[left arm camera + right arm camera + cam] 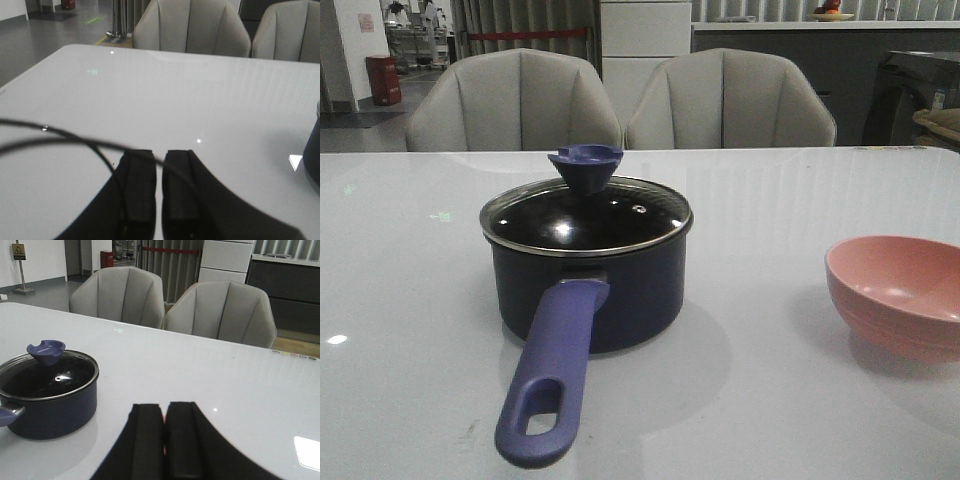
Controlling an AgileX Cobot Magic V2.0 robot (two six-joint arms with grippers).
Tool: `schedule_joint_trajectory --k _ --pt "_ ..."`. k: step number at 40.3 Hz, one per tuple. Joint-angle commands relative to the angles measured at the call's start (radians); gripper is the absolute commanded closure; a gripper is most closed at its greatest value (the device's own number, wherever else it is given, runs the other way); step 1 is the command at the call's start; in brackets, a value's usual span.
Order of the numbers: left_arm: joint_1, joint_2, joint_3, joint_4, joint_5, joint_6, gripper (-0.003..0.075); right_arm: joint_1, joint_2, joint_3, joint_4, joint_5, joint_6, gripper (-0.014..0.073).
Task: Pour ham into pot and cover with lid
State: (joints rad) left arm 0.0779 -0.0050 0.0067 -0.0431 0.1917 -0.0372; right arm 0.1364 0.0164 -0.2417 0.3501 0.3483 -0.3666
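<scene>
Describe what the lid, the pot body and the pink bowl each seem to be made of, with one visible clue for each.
Lid: clear glass in a silvery metal rim; it mirrors lights, and the knob looks like matte plastic. Pot: probably coated metal, dark and dull, with little reflection. Pink bowl: likely plastic or melamine, an even matte colour with soft highlights, though glazed ceramic cannot be ruled out.

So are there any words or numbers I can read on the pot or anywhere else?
None can be read.
Pot, lid, pink bowl: no words or labels show.
Yellow sign on the far wall in the right wrist view: too small and blurred to read.
Paper on the wall in the front view: too blurred to read.
</scene>
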Motion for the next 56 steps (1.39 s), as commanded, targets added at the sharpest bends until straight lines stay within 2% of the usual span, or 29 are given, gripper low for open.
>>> schedule_joint_trajectory --k 1,8,13,18,24,56 --pt "-0.019 -0.024 0.03 0.069 -0.083 -0.013 0.0577 0.002 0.009 -0.026 0.012 -0.079 -0.009 0.0449" --pt "-0.11 -0.024 0.03 0.092 -0.084 -0.013 0.0577 0.002 0.009 -0.026 0.012 -0.079 -0.009 0.0449" --pt "-0.139 -0.024 0.03 0.067 -0.142 -0.013 0.0577 0.002 0.009 -0.026 0.012 -0.079 -0.009 0.0449" --pt "-0.109 -0.024 0.03 0.043 -0.202 -0.013 0.0577 0.002 0.009 -0.026 0.012 -0.079 -0.009 0.0449" --pt "-0.051 -0.024 0.03 0.043 -0.209 -0.013 0.0577 0.002 0.009 -0.026 0.012 -0.079 -0.009 0.0449" --pt "-0.053 -0.024 0.03 0.043 -0.209 -0.013 0.0577 0.002 0.009 -0.026 0.012 -0.079 -0.009 0.0449"
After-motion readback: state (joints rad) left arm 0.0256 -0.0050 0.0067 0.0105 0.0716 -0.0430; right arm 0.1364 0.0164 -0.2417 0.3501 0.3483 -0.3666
